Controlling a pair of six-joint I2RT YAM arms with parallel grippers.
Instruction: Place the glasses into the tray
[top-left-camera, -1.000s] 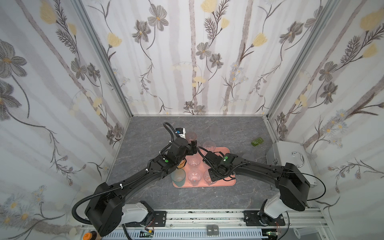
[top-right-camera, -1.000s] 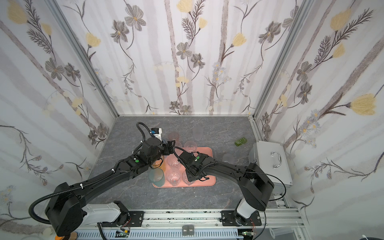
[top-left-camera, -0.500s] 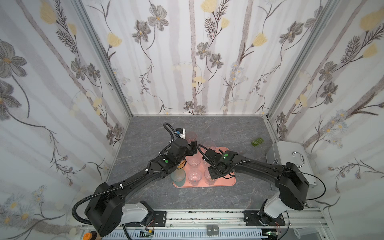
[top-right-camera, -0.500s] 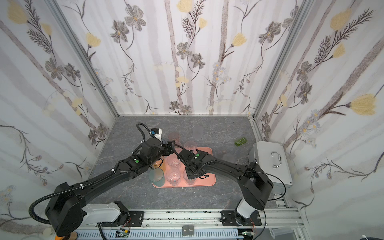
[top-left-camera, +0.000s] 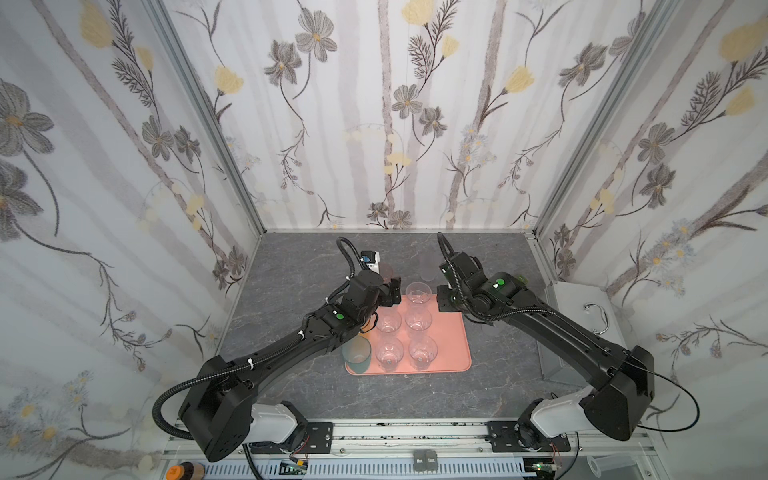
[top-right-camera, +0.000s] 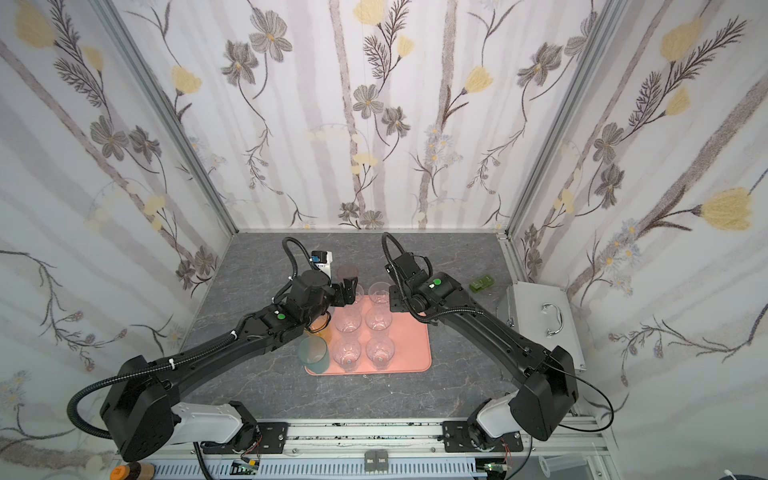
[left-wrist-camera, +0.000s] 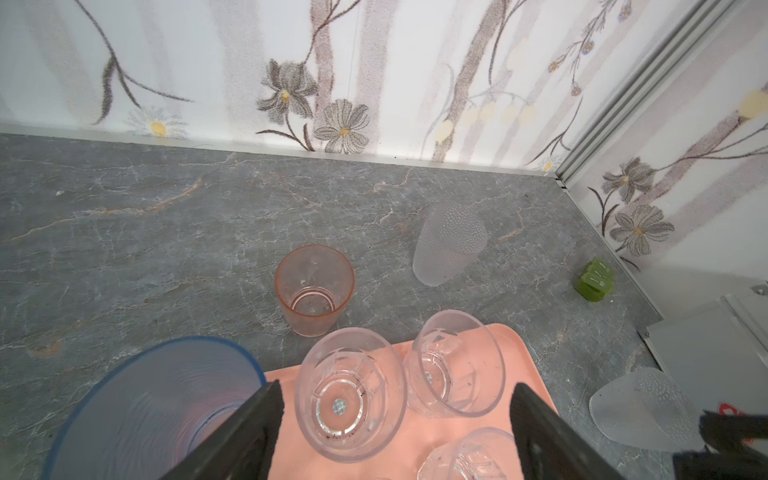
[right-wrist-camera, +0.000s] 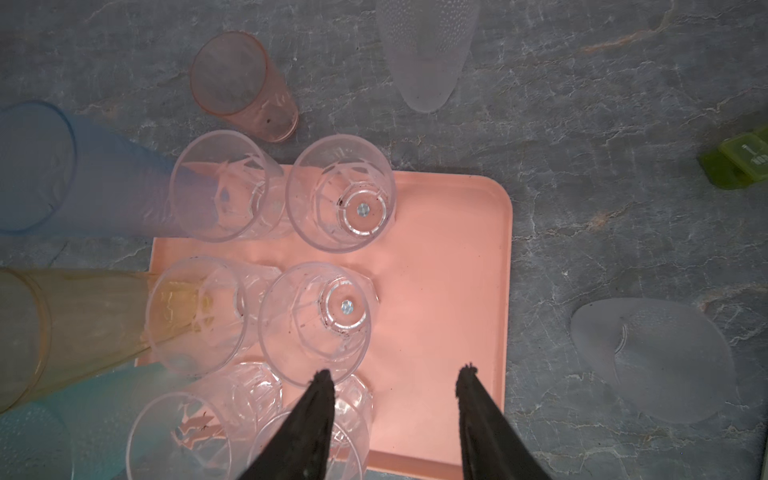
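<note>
Six clear glasses (top-right-camera: 378, 319) stand upright in two columns of three on the left half of the tray (top-right-camera: 411, 345) in a top view; the right half is bare. A teal glass (top-right-camera: 313, 351) stands at the tray's near left corner, and an amber glass (top-right-camera: 322, 329) shows just behind it under the left arm (top-right-camera: 232, 340). The left gripper (top-right-camera: 350, 291) hangs over the far left clear glass. The right gripper (top-right-camera: 395, 298) hangs at the tray's far edge, just right of the clear glasses. A pink glass (top-right-camera: 347, 272) stands on the table (top-right-camera: 257, 266) just beyond the tray. A green block (top-right-camera: 482, 283) lies near the grey metal box (top-right-camera: 540, 316) on the right.

In the left wrist view the left fingers (left-wrist-camera: 249, 432) are spread wide on either side of clear glasses on the tray, not touching them. A blue glass (left-wrist-camera: 153, 409) stands just beside one finger. A frosted glass (left-wrist-camera: 451, 243) lies on the table beyond the pink one, and a second frosted glass (left-wrist-camera: 640, 409) lies beside the tray.

In the right wrist view the right fingers (right-wrist-camera: 309, 428) are spread apart over bare tray with nothing between them. The blue, amber and teal glasses line one side of the tray; their bases are hidden, so whether all stand on it cannot be told
</note>
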